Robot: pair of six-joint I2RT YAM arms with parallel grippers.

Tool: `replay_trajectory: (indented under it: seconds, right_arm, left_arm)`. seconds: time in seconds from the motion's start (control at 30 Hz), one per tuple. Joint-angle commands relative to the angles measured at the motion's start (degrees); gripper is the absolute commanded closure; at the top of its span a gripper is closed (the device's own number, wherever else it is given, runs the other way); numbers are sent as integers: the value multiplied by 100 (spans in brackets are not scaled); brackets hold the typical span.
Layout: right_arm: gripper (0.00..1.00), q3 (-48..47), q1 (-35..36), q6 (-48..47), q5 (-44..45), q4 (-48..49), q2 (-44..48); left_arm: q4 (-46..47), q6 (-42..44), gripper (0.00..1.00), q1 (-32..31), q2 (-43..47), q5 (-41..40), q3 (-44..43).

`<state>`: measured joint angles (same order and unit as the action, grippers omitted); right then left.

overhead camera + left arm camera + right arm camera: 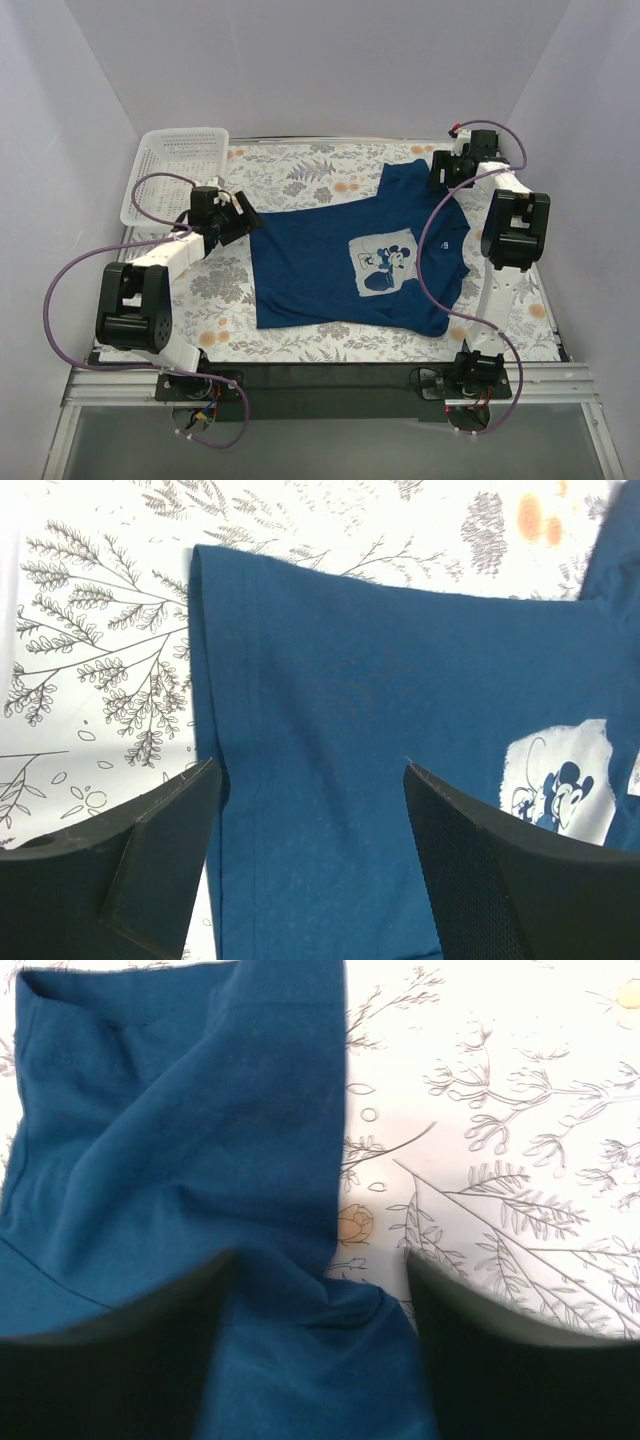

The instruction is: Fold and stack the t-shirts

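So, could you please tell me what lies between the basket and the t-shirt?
The left hand lies between the basket and the t-shirt, above floral tablecloth; the top view shows it.

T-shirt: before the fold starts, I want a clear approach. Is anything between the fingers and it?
Nothing visible. The left fingers hang open over the t-shirt's hem, the right fingers over a sleeve. The basket sits apart at the far left corner.

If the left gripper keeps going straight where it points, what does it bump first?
Probably the navy t-shirt: the left gripper points down at its hem, jaws open. One finger might touch the flowered tablecloth beside it instead.
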<state>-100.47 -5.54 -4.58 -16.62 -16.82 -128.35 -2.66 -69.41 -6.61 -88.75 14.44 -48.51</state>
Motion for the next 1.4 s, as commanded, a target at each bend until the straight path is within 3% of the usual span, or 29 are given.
replay_trajectory:
  seconds: [0.0, 0.07, 0.1, 0.17, 0.2, 0.43, 0.57, 0.6, 0.63, 0.67, 0.7, 0.8, 1.0, 1.13, 1.37]
  right_arm:
    - [47, -272, -78, 63, -471, -172, -67]
    - [62, -115, -96, -129, -648, -269, 21]
    - [76, 156, -114, -201, -771, -269, 108]
    - [87, 544, -158, -367, -834, -269, 520]
    - [97, 972, -175, -525, -895, -261, 687]
    - [99, 3169, -263, -1438, -1054, -339, 2628]
    - [99, 4067, -263, -2081, -1071, -778, 3281]
    - [96, 4166, -263, -2204, -1106, -892, 3343]
    - [88, 4201, -281, -2344, -1072, -1067, 3456]
    - [76, 4298, -324, -2415, -1062, -1113, 3545]
    - [51, 4316, -473, -2425, -1097, -1078, 3789]
    - [27, 4159, -641, -2311, -1081, -885, 4089]
    - [25, 3544, -650, -1593, -791, -140, 3907]
    - [30, 2886, -650, -1098, -492, 38, 2908]
    - [35, 2305, -659, -869, -61, 73, 2017]
  left_arm:
    - [-59, 147, 32, -33, 516, -11, 139]
    - [-103, 138, 32, -33, 813, 41, 254]
    - [-156, 112, 32, -33, 911, 120, 324]
    - [-235, 77, 32, -33, 1279, 173, 552]
    - [-227, 42, 32, -24, 1412, 252, 640]
    - [-437, -222, 32, -33, 2414, 621, 1344]
    - [-578, -328, 32, -33, 2863, 727, 1520]
    - [-604, -337, 32, -24, 2924, 745, 1511]
    - [-622, -337, 32, -33, 2986, 771, 1520]
    - [-666, -345, 32, -33, 3012, 797, 1511]
    - [-675, -337, 32, -33, 3030, 815, 1511]
    - [-745, -267, 32, -33, 3109, 771, 1511]
    - [-771, -126, 31, -33, 3162, 561, 1520]
    - [-754, -64, 31, -33, 3153, 560, 1546]
    - [-745, -3, 31, -33, 3154, 648, 1529]
